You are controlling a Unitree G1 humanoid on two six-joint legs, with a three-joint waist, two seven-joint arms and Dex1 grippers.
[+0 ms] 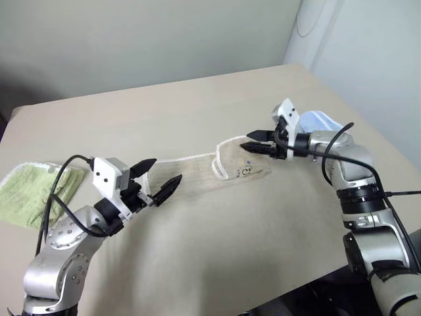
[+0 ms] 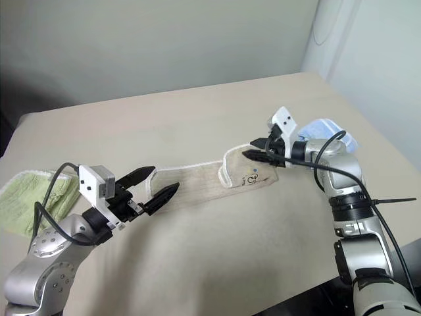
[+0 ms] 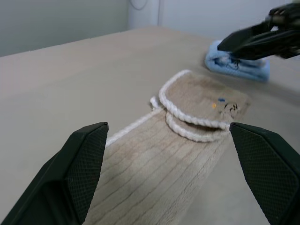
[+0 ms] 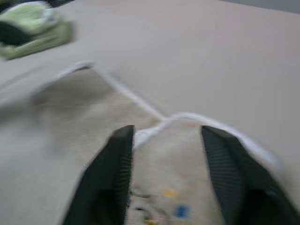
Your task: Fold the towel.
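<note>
The beige towel (image 1: pixel 217 172) lies on the tan table (image 1: pixel 197 105) in front of me, stretched out as a long strip from my left side toward my right. Its right end is already folded back over itself, so the rounded end with the white corded edging (image 3: pixel 183 112) rests on top of the strip, and the small dark embroidered mark (image 1: pixel 247 171) faces up on that flap.

My right gripper (image 1: pixel 255 141) hangs just above the folded end, pointing toward my left, its two black fingers parted with a gap between them and nothing in them; in my right wrist view the towel sits below that gap, untouched. My left gripper (image 1: pixel 158 176) hovers over the left end of the strip, fingers spread wide and empty, the towel running away between them in my left wrist view.

A folded light blue towel (image 3: pixel 236 65) sits on the table beyond my right gripper. A light green towel (image 1: pixel 33 191) lies near the table's left edge, well apart from the beige one.
</note>
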